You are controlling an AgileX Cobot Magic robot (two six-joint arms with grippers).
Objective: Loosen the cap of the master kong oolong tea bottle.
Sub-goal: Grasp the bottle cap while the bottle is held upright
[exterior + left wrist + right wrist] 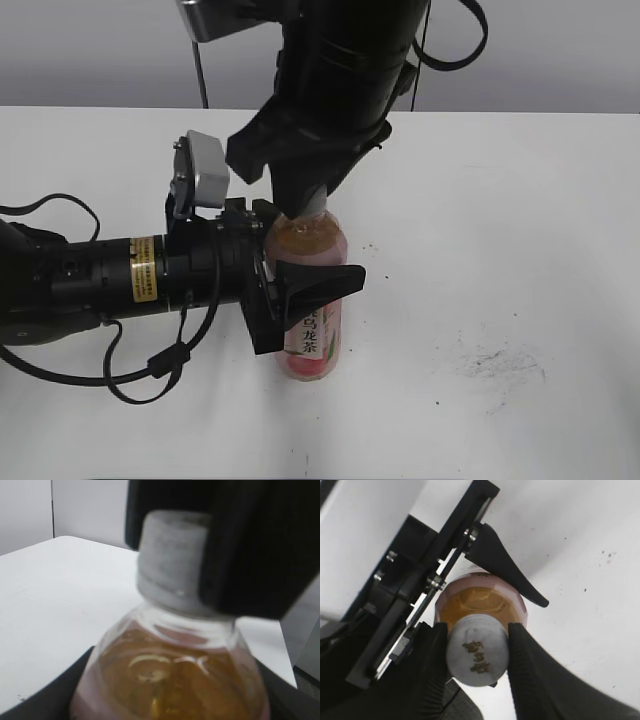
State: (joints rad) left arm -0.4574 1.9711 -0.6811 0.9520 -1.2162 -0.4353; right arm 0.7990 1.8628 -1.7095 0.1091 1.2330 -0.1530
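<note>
The master kong oolong tea bottle (314,342) stands upright on the white table, amber tea showing in its shoulder (170,675). My left gripper (300,288) comes in from the left and is shut on the bottle's body, one black finger (325,281) across its front. My right gripper (477,652) reaches down from above and is shut on the white cap (478,655), whose top bears a dark mark. Its smooth fingers (432,665) press both sides of the cap. In the left wrist view the cap (167,560) sits half behind a black right finger (250,550).
The white table (520,220) carries dark scuff marks (495,365) to the right of the bottle. The left arm's black body and cables (90,285) lie across the table's left side. A grey wall stands behind the far edge.
</note>
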